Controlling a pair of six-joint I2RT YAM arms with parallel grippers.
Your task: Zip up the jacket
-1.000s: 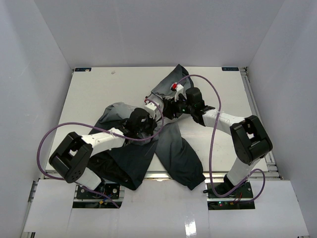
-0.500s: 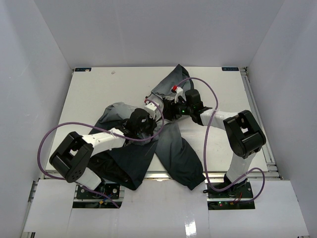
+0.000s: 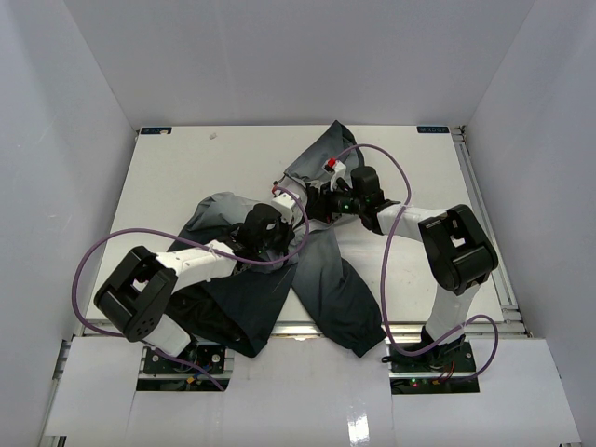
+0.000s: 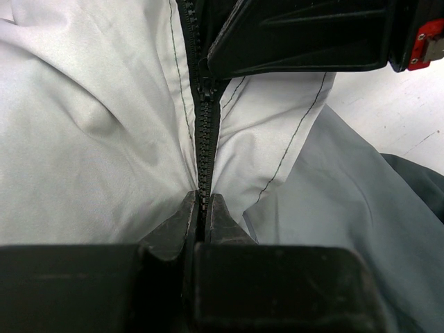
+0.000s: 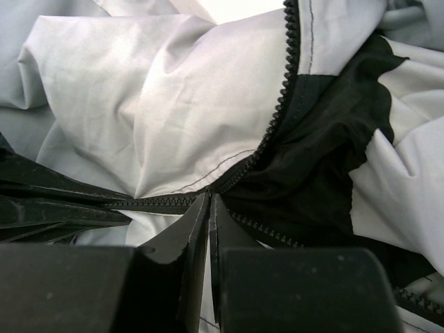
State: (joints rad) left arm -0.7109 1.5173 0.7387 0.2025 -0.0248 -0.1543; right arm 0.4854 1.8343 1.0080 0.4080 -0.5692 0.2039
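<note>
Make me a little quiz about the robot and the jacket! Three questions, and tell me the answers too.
1. True or false: the left gripper is pinched shut on the zipper of the jacket.
2. In the right wrist view, past the right gripper toward the picture's top right, the zipper teeth are: A) joined together, B) split into two open rows, C) hidden under a sleeve.
3. Fill in the blank: the jacket lies on a white ____.

Key: 1 true; 2 B; 3 table.
</note>
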